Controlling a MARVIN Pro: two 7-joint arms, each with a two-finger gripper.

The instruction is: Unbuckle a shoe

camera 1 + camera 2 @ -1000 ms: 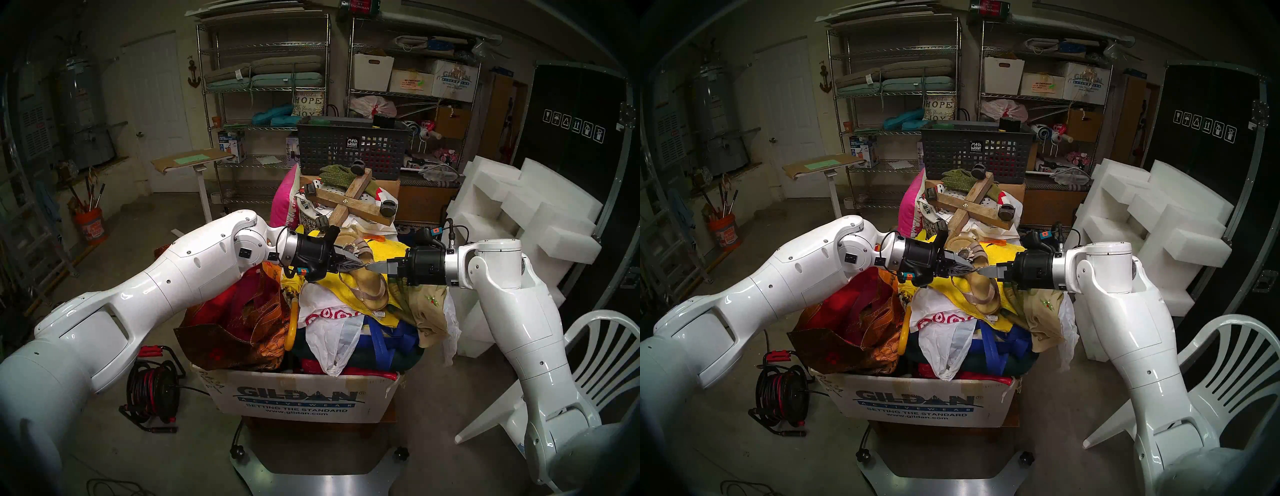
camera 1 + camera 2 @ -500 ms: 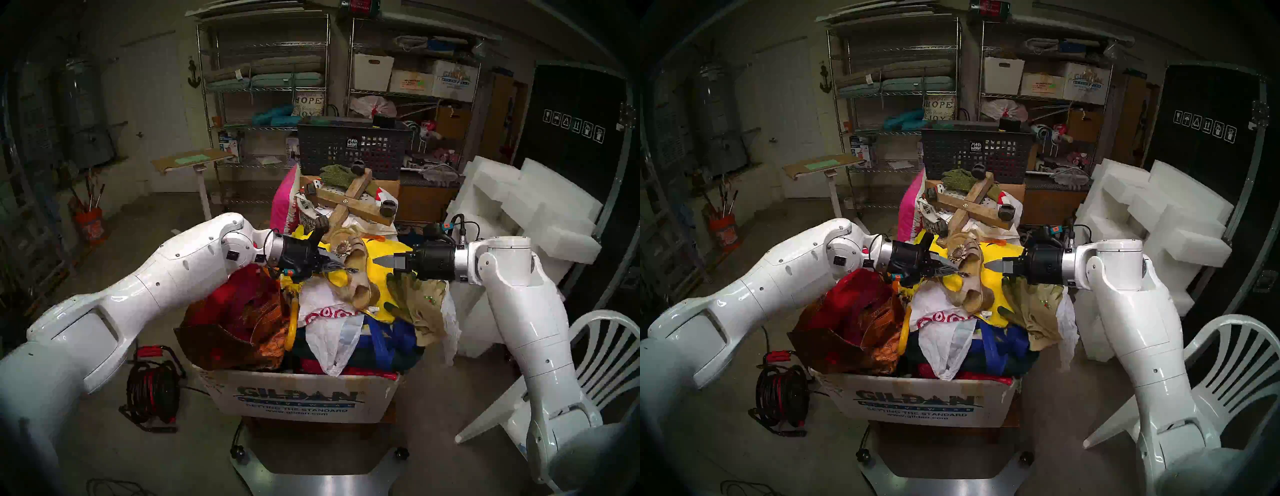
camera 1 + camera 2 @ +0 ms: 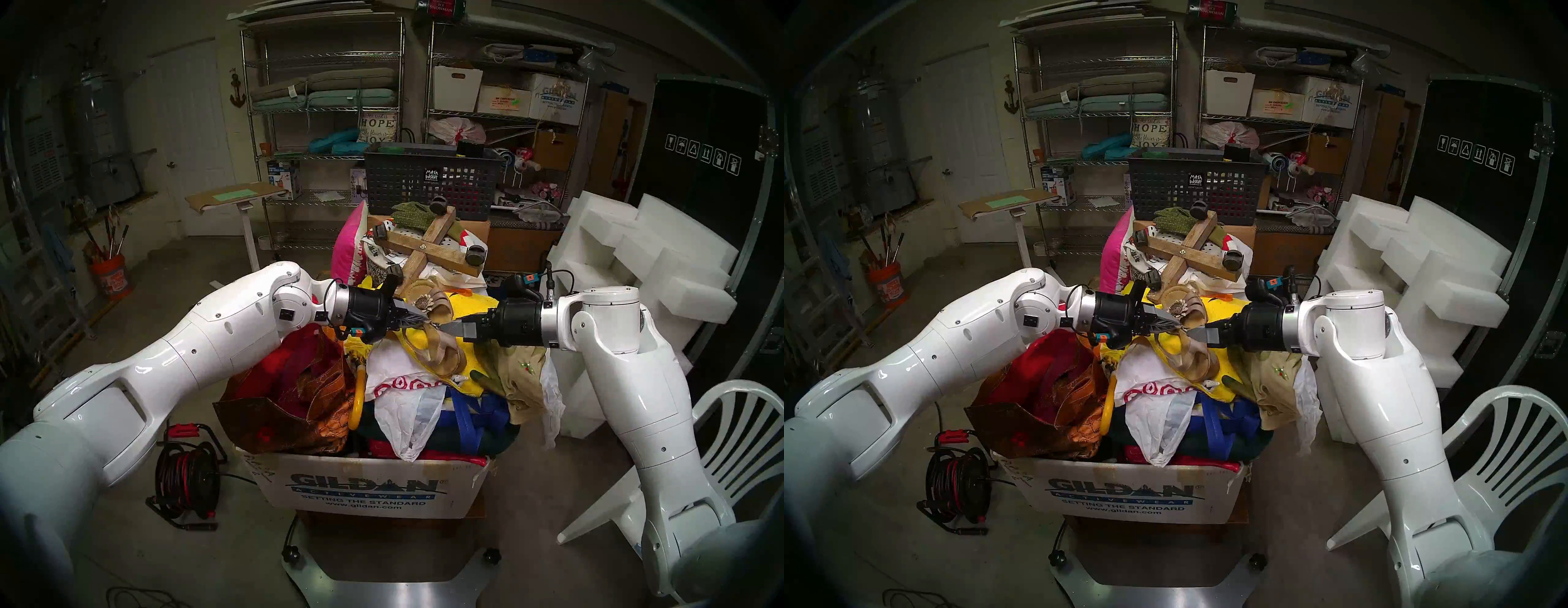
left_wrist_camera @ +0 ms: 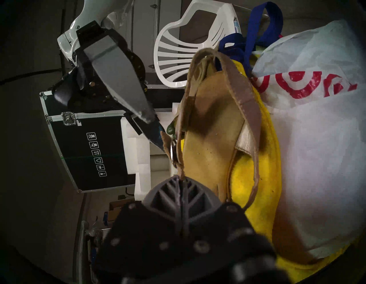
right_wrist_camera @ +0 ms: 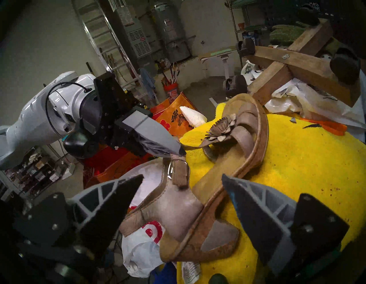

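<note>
- Right wrist view shows the tan-beige strappy sandal with a flower ornament over the toe and a thick cork-like sole [image 5: 223, 174] lying on a yellow terry towel [image 5: 297, 168] atop an overfilled cardboard box of bags and clothes [image 3: 365, 488], toe away from the camera, heel near.
- The left gripper [image 5: 179, 151] has its fingers pressed together, pinching the thin ankle strap [image 4: 179, 158] just past the small metal ring buckle [image 5: 177, 168]; in the left wrist view the strap runs straight into the closed fingertips.
- The right gripper [image 5: 182, 190] stands spread, its two fingers either side of the heel and buckle, holding nothing.
- Handling, as I judge it: the sandal looks light, the sole stiff, the straps soft and floppy, so the strap will follow any pull and not resist.
- The towel and bags beneath are yielding, so pressing down gives little support, and the shoe may slide or tip.
- Best hold appears to be the loose strap tail beside the buckle for the spread hand, while the pinching hand keeps the strap taut.
- The buckle is small and smooth; wide fingertips could slip off it.
</note>
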